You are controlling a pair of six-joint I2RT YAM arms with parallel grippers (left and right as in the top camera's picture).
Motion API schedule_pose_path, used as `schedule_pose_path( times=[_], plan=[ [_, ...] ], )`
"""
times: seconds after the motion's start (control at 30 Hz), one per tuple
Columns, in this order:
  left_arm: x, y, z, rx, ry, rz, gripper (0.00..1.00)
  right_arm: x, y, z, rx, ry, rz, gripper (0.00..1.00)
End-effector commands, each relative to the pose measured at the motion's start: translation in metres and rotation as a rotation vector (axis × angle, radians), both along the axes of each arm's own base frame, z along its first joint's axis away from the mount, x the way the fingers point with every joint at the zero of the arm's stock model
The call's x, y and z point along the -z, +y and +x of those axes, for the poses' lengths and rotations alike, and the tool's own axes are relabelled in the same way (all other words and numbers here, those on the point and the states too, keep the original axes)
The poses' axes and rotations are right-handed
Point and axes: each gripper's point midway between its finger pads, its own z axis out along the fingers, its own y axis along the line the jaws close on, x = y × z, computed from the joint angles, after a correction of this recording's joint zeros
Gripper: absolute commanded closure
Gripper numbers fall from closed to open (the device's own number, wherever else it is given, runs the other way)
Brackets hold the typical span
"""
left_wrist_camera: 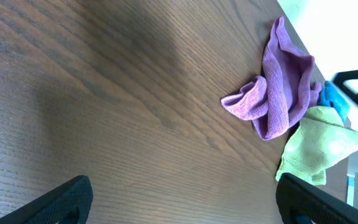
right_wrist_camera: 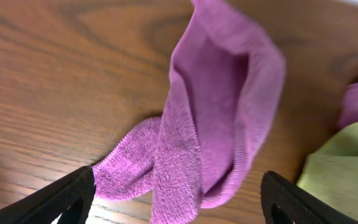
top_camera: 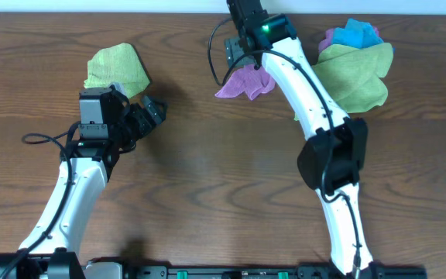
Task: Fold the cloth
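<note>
A crumpled purple cloth (top_camera: 245,82) lies on the wooden table at the back centre. It also shows in the right wrist view (right_wrist_camera: 219,99) and the left wrist view (left_wrist_camera: 281,87). My right gripper (top_camera: 242,56) is open and sits right over it; in the right wrist view its fingers (right_wrist_camera: 179,205) stand either side of the bunched cloth without closing on it. My left gripper (top_camera: 150,113) is open and empty over bare wood, apart from the purple cloth, and its fingers (left_wrist_camera: 185,208) show at the bottom of the left wrist view.
A folded green cloth (top_camera: 116,68) lies at the back left, just behind the left gripper. A pile of cloths lies at the back right: a large green one (top_camera: 356,79), a blue one (top_camera: 360,35) and a purple one (top_camera: 334,39). The table's far edge runs close behind them.
</note>
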Motion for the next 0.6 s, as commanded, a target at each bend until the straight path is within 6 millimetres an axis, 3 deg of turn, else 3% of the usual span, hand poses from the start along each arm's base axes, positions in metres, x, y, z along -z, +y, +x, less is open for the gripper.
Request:
schedule_pose_path(
  times=[0.0,0.2,0.57],
  plan=[
    [-0.005,-0.001,0.003,0.015,-0.012,0.008,0.04,0.029,0.003,-0.004,0.019,0.075,0.038,0.18],
    [-0.002,-0.001,0.0,0.015,0.007,0.008,0.04,0.063,0.01,-0.01,0.016,0.152,0.064,0.25],
    [0.0,-0.001,-0.002,0.016,0.019,0.008,0.05,0.095,0.0,-0.019,0.045,0.231,0.025,0.3]
  ],
)
